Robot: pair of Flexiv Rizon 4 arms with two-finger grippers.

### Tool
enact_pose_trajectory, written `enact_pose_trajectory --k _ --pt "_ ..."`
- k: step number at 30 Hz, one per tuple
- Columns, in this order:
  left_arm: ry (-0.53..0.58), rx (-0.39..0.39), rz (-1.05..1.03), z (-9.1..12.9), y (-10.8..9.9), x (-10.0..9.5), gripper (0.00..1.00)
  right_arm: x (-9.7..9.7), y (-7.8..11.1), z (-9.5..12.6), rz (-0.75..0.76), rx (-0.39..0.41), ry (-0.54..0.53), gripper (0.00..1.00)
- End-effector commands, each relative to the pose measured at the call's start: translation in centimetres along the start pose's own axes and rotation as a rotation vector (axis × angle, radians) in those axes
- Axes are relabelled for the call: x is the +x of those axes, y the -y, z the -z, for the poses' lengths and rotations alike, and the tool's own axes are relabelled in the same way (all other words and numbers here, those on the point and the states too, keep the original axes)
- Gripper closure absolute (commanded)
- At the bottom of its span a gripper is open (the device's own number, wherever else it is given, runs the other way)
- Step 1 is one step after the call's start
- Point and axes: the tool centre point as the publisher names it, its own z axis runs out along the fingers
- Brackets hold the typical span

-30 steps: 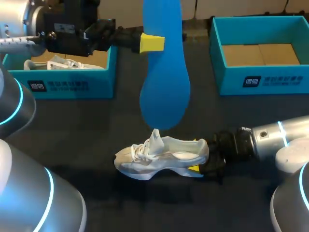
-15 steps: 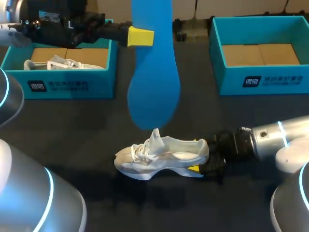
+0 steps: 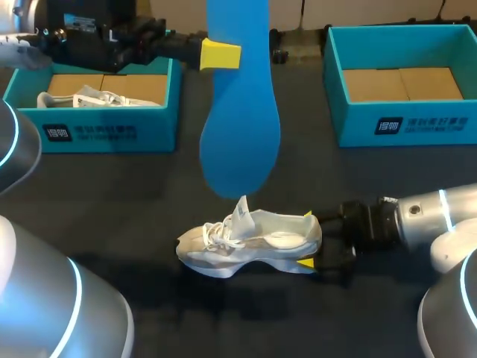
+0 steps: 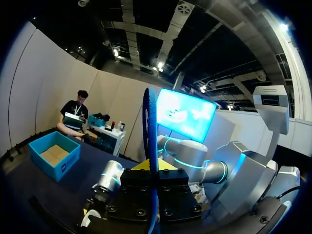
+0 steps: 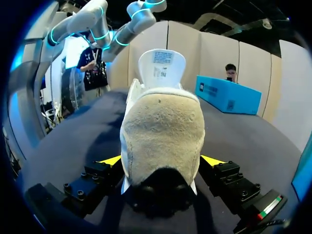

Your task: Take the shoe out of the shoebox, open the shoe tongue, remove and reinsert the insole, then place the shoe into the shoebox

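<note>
Blue insole [image 3: 238, 127] pinched by left gripper [image 3: 220, 56]; right gripper [image 3: 306, 240] spread around white shoe [image 3: 250, 242]

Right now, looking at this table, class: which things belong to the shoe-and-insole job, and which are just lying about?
Job in hand: white shoe, its heel at the right gripper; blue insole, held up by the left gripper; empty shoebox, probably.
Lying about: other shoebox, likely, with a white shoe-like item inside.
</note>
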Motion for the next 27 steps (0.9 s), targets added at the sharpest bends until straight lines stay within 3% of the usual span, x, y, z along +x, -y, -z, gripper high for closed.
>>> enact_pose_trajectory --k 1,4,11,27 --pt "-0.001 -0.003 0.000 -0.1 0.1 -0.1 1.00 0.1 -1.2 1.9 -0.001 0.095 -0.002 0.00" --pt "-0.001 -0.003 0.000 -0.1 0.1 -0.1 1.00 -0.6 -1.9 2.8 0.013 0.165 -0.023 0.00" --pt "-0.001 -0.003 0.000 -0.1 0.1 -0.1 1.00 -1.6 -4.2 3.5 0.006 0.450 -0.059 0.00" --pt "-0.001 -0.003 0.000 -0.1 0.1 -0.1 1.00 -2.0 -6.3 3.9 0.032 0.816 0.027 0.00"
